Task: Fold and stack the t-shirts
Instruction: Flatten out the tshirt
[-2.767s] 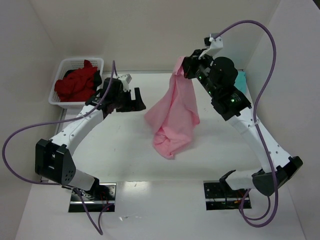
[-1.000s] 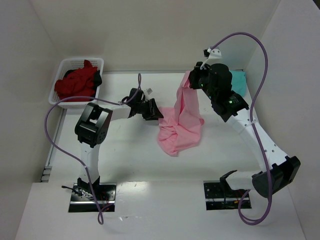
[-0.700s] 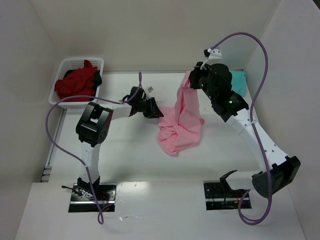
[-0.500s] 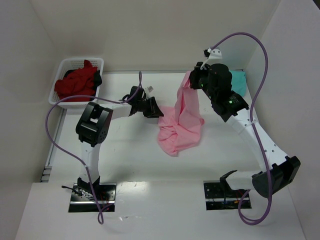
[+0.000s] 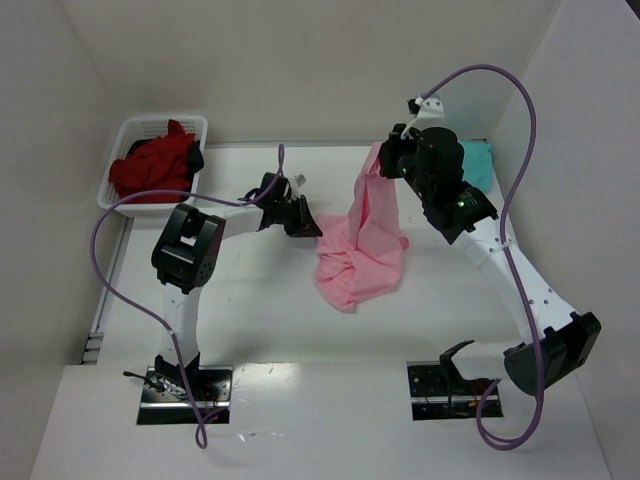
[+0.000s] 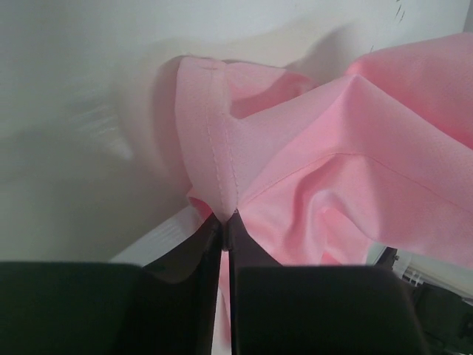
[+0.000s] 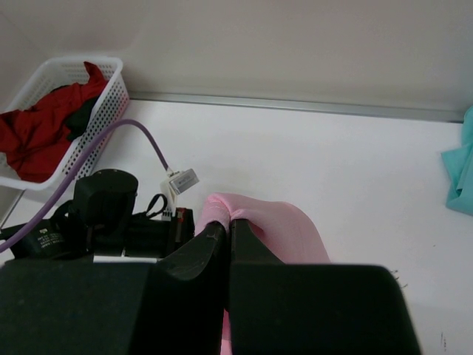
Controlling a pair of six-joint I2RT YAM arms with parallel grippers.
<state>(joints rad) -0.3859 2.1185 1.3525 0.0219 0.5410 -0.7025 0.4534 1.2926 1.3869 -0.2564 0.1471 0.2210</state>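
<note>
Pink t-shirt (image 5: pixel 358 250) hangs over mid-table (image 5: pixel 260 320), its lower end bunched and seemingly resting on the surface. Left claw (image 5: pixel 308 226) has come down from just left of the shirt and now pinches the stitched hem at the shirt's left edge, fingers together on cloth. Right claw (image 5: pixel 384 160), farther back, stays clamped on a top fold, held high. Two grips, so probably ready to spread it flat. Cotton is soft, matte, deeply creased. Behind: dark red shirts (image 5: pixel 150 170) heaped in white lattice basket (image 5: pixel 160 119); teal shirt (image 5: pixel 479 165) far right.
</note>
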